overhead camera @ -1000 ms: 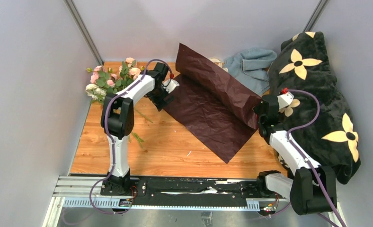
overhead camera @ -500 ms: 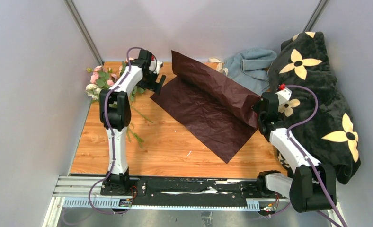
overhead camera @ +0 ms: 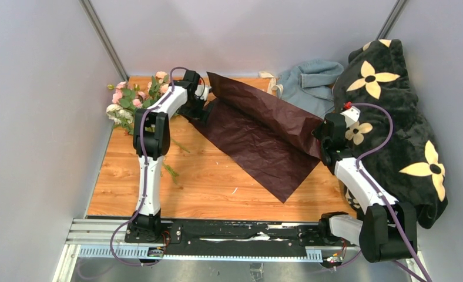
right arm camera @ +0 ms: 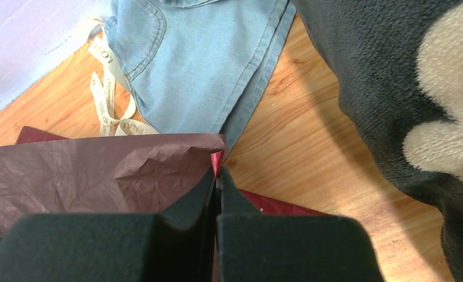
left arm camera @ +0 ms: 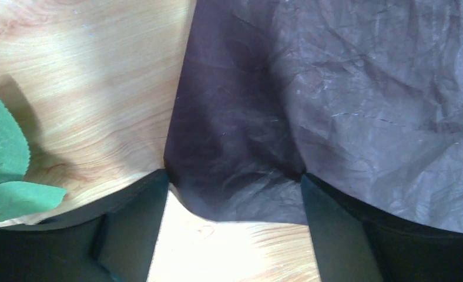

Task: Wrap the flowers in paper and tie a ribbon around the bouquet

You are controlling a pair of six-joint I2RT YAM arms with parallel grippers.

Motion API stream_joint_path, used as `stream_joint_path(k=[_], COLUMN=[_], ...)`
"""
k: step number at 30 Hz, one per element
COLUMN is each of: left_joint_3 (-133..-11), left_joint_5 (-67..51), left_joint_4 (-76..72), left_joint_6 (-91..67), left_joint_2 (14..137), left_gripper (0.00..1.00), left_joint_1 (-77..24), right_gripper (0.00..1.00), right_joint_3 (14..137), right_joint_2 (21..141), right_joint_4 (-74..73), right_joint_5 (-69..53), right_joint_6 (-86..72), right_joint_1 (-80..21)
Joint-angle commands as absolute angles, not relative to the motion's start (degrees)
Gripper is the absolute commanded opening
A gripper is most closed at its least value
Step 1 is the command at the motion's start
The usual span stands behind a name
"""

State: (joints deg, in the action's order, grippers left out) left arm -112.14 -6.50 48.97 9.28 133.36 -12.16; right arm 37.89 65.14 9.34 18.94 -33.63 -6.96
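Currently the paper point(overhead camera: 258, 141) is spread across the middle of the table point(overhead camera: 205, 188). Its three-o'clock edge is lifted into a fold and pinched in the closed jaws of the right gripper point(right arm camera: 216, 176). The left gripper point(left arm camera: 232, 202) is held with jaws wide apart, straddling the sheet's eleven-o'clock corner, with nothing clamped. The flowers point(overhead camera: 132, 97) are found at ten o'clock, off the sheet. The ribbon point(right arm camera: 108, 100) is seen at twelve o'clock beside the blue cloth point(right arm camera: 200, 64). Spreading the sheet appears to be the step in hand. It would best be done by catching the corner low against the wood and drawing it outward gently, so that the crinkled sheet is tensioned rather than torn.
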Motion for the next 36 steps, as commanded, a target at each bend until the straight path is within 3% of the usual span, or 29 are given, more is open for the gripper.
stream_joint_path(k=[1, 4, 8, 9, 15, 26, 36], left_joint_3=[-111.12, -111.90, -112.28, -112.24, -110.62, -97.67, -96.23], left_joint_5=[-11.89, -12.84, -12.88, -12.89, -12.85, -6.48, -12.03], left_joint_4=[51.10, 51.69, 52.31, 52.32, 52.30, 54.80, 53.72], left_joint_6=[9.15, 9.19, 9.36, 9.39, 12.81, 25.40, 23.58], left_joint_2=[136.07, 136.90, 136.06, 135.07, 121.75, 100.29, 106.75], left_gripper=[0.80, 0.56, 0.03, 0.00, 0.00, 0.00, 0.00], left_joint_1=[-13.78, -13.89, -13.82, -13.76, -10.51, -3.78, -3.69], right_gripper=[0.00, 0.00, 0.00, 0.00, 0.00, 0.00, 0.00], right_joint_3=[39.11, 38.95, 38.91, 38.97, 44.79, 51.11, 40.95], right_joint_2=[64.55, 64.02, 63.11, 62.93, 60.47, 59.07, 63.43], right_joint_4=[8.79, 8.79, 8.58, 8.49, 3.60, -1.08, 2.28], right_joint_5=[18.74, 18.95, 18.89, 18.53, 11.90, 15.50, 19.58], right_joint_6=[-32.42, -32.15, -31.73, -31.61, -28.59, -26.10, -21.59], right_joint_1=[-6.40, -6.37, -6.37, -6.33, -6.71, -2.90, -2.82])
